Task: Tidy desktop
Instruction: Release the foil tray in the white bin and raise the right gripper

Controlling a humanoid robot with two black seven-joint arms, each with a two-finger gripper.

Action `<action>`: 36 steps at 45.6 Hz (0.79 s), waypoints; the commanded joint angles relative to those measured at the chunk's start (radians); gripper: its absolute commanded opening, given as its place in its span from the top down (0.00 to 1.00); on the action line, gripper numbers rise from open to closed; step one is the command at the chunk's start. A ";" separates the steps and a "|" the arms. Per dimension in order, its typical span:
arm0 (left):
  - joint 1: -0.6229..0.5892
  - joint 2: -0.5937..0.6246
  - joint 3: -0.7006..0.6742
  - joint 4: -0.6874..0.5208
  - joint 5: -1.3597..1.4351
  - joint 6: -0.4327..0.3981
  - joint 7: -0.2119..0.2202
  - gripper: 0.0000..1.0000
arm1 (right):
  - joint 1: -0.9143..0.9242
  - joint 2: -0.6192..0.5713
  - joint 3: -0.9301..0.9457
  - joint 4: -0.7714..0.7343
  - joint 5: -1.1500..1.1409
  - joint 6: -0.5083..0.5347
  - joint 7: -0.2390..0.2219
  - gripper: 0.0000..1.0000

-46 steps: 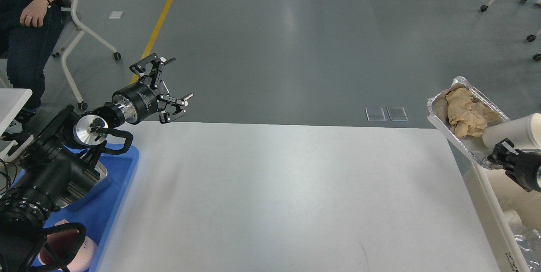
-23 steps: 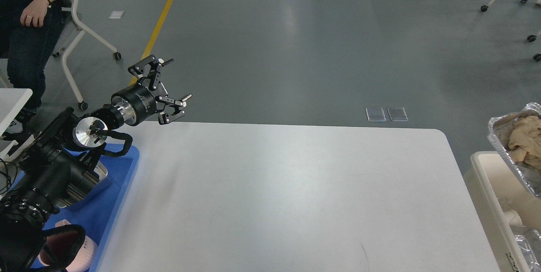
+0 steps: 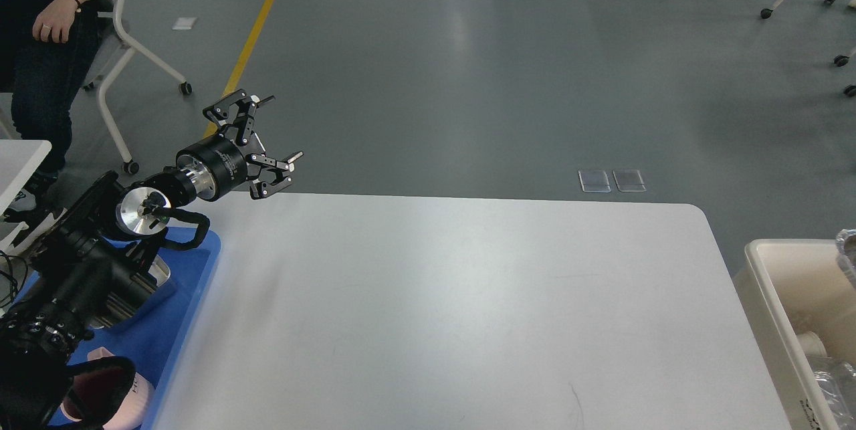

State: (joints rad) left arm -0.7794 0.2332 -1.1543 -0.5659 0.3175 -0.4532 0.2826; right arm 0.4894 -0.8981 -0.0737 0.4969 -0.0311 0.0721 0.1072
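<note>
Count, head view: one white surface [image 3: 441, 309]; one blue tray [image 3: 180, 323] at its left edge, holding one metal container [image 3: 157, 276] and one pink item [image 3: 100, 393], both partly hidden by the arm; one beige bin [image 3: 779, 303] at the right edge, with at least one white cup-like piece [image 3: 810, 344] and one crumpled clear plastic piece [image 3: 832, 383] inside. One gripper [image 3: 273, 130] in sight, with two fingers [image 3: 284, 158] spread apart. On the floor: one yellow line [image 3: 257, 32], two clear rectangular plates [image 3: 612, 180] side by side, one seated person [image 3: 47, 22], white wheeled furniture legs at the left and at the upper right, and one small white side table [image 3: 20, 159] at far left.
</note>
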 commanded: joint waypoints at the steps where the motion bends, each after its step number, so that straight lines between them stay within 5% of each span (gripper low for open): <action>1: 0.000 0.000 -0.001 0.000 0.000 -0.001 0.000 0.02 | -0.003 0.001 -0.001 -0.005 0.000 0.003 0.000 1.00; 2: 0.000 0.000 -0.001 0.000 0.000 -0.001 0.000 0.02 | -0.003 0.001 -0.001 -0.006 0.000 0.002 0.000 0.99; 6: 0.002 0.001 0.001 0.000 0.000 -0.002 -0.005 0.02 | -0.003 0.005 0.008 -0.021 0.002 0.003 -0.001 0.61; 7: 0.002 0.005 0.001 0.000 0.000 -0.002 -0.008 0.02 | -0.003 0.005 0.009 -0.024 0.002 0.006 -0.001 0.48; 9: 0.003 0.012 0.004 0.000 0.000 -0.002 -0.014 0.02 | -0.003 0.007 0.011 -0.031 0.002 0.009 -0.010 0.00; 25: 0.002 0.034 0.015 -0.002 0.002 -0.004 -0.019 0.02 | 0.023 -0.011 0.022 -0.035 -0.001 0.021 -0.014 0.00; 36: -0.009 0.040 0.018 -0.002 0.002 -0.007 -0.019 0.02 | 0.307 -0.038 0.022 -0.087 -0.021 0.020 -0.011 0.00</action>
State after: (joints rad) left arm -0.7827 0.2724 -1.1365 -0.5677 0.3190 -0.4587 0.2636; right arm 0.6762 -0.9383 -0.0521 0.4498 -0.0434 0.0900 0.0948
